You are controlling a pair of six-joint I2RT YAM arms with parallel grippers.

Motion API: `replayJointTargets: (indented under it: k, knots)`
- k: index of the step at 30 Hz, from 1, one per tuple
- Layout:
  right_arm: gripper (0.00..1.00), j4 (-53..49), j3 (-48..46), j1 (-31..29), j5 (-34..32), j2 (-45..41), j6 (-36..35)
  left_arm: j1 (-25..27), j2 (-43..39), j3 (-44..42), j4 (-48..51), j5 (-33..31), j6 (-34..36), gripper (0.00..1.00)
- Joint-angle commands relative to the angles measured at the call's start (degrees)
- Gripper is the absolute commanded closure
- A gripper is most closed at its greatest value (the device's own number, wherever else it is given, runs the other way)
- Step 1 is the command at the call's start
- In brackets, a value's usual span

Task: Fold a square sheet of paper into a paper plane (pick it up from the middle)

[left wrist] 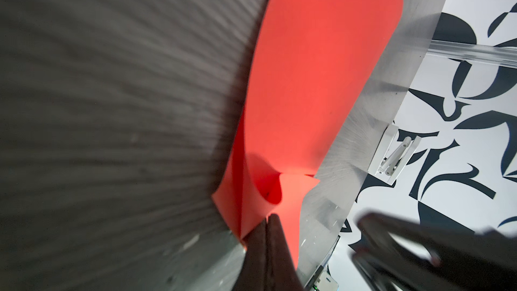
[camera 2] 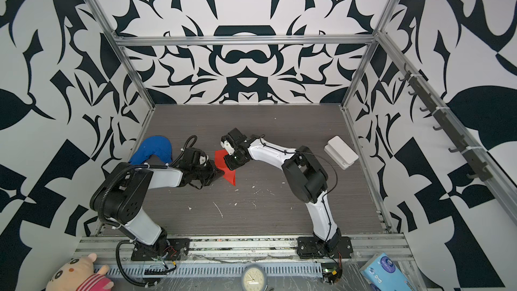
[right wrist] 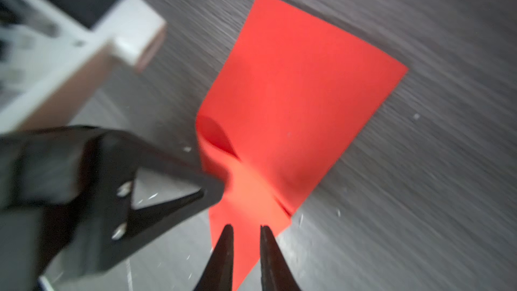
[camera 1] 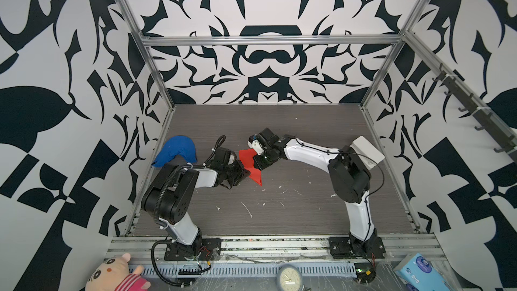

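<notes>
Since plush toy and clock sat at bottom edge, off table, nothing blocked there. Mid-frame: left gripper clamped shut on folded edge of square sheet of paper. Right gripper just right, jaws slightly parted at sheet's corner, no grip seen. Both arms at sheet. Sheet's long axis ran upper left to lower right. Farther: blue cloth left, white box right, well apart.

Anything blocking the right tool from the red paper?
Nothing visible. The right tool is at the paper's edge with its jaws slightly apart, and only bare paper shows in the gap. The left tool is shut on the paper off to one side, not in between.
</notes>
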State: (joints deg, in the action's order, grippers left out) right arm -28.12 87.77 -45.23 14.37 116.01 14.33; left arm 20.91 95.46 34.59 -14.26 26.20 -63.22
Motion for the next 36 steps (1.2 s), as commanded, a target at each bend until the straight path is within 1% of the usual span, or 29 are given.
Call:
replayJointTargets:
  k: [1,3,5,7,11,16,18,21,26,32,36]
  knots:
    - [0.82,3.3,-4.2,-2.6,1.0,-4.3,3.9,-0.2,1.6,-0.7,9.3,-4.1,0.6,1.00]
    - [0.87,4.1,-5.4,-3.4,2.9,-3.8,5.4,-0.2,1.6,-0.5,9.7,-4.4,0.7,1.00]
    - [0.95,4.3,-5.2,-3.7,5.1,-1.9,6.1,-0.2,1.6,0.0,10.8,-4.7,1.1,1.00]
    - [1.00,5.1,-4.9,-3.8,6.2,-0.7,6.7,-0.2,1.4,0.2,11.6,-5.1,1.5,1.00]
    - [1.00,5.1,-3.0,-3.8,6.8,2.0,6.5,-0.2,1.6,0.2,12.0,-5.4,1.6,1.00]
    - [1.00,4.9,-3.3,-3.6,3.8,3.0,6.6,-0.2,1.9,0.2,12.2,-5.6,1.8,1.00]
    - [1.00,5.6,-4.1,-3.3,4.0,2.7,6.9,-0.2,2.0,0.2,12.2,-5.6,2.0,1.00]
    - [1.00,7.9,-5.1,-3.0,5.9,1.4,7.4,-0.2,2.1,0.2,12.2,-5.6,2.0,1.00]
    - [1.00,9.7,-5.7,-3.0,6.4,0.0,8.0,-0.2,2.0,0.6,12.5,-5.8,2.2,1.00]
    - [1.00,12.1,-8.1,-2.4,3.5,-0.7,10.0,-0.2,2.2,0.7,12.8,-5.8,2.4,1.00]
    - [1.00,9.0,-6.5,-2.2,2.4,1.0,9.2,-0.2,2.2,1.0,13.0,-5.8,2.5,1.00]
